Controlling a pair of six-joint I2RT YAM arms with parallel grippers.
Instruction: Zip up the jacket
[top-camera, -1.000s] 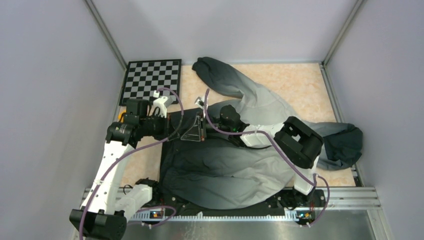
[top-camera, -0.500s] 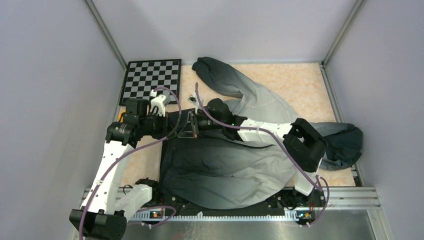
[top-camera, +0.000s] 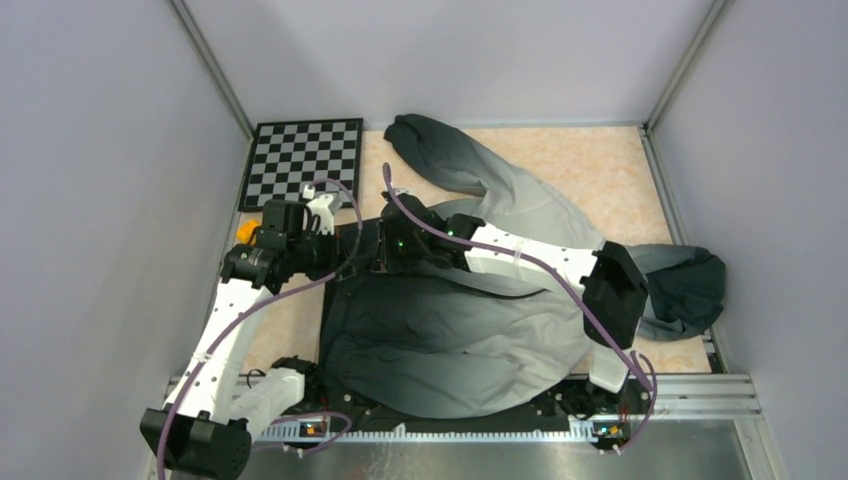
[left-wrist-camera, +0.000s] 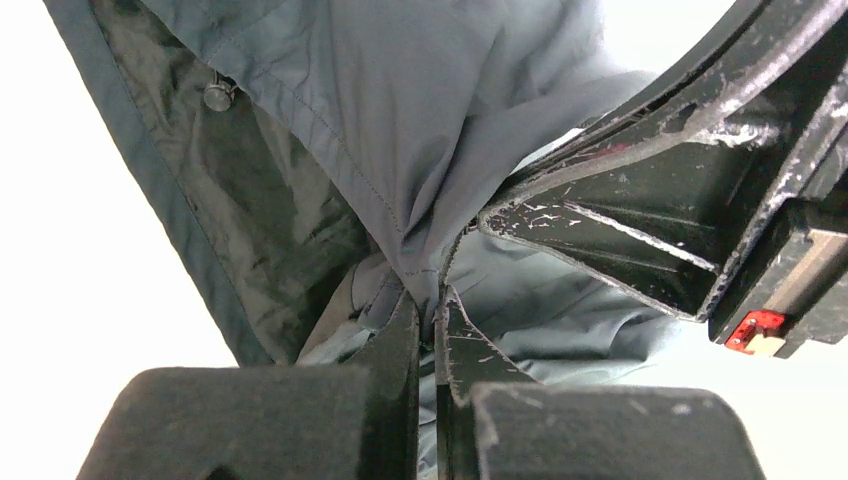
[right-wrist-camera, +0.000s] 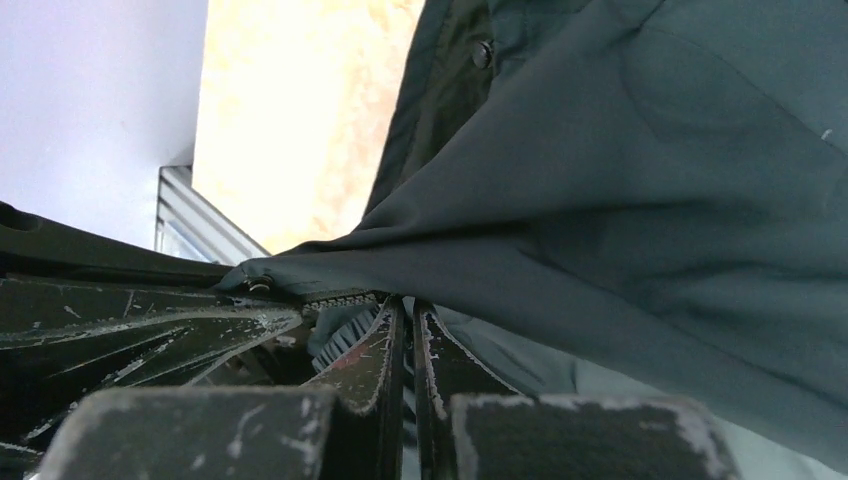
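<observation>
The jacket (top-camera: 470, 330) lies spread over the table, dark charcoal at the left and light grey at the right, its hood (top-camera: 690, 285) at the far right. My left gripper (top-camera: 352, 248) is shut on a fold of the jacket's dark front edge (left-wrist-camera: 420, 270). My right gripper (top-camera: 378, 250) meets it tip to tip, shut on the zipper edge (right-wrist-camera: 340, 298), with zipper teeth showing right at its fingertips (right-wrist-camera: 385, 325). A snap button (left-wrist-camera: 218, 96) shows on the lining. The zipper pull is hidden.
A black-and-white checkerboard (top-camera: 305, 160) lies at the back left. One sleeve (top-camera: 440, 150) stretches toward the back. Grey walls close in left, right and behind. A metal rail (top-camera: 690, 395) runs along the near edge. A small orange thing (top-camera: 243, 230) sits by the left arm.
My right gripper has turned and shut on the jacket's front edge beside the left gripper. The left arm has shifted slightly right. The jacket's raised dark flap has closed between them.
</observation>
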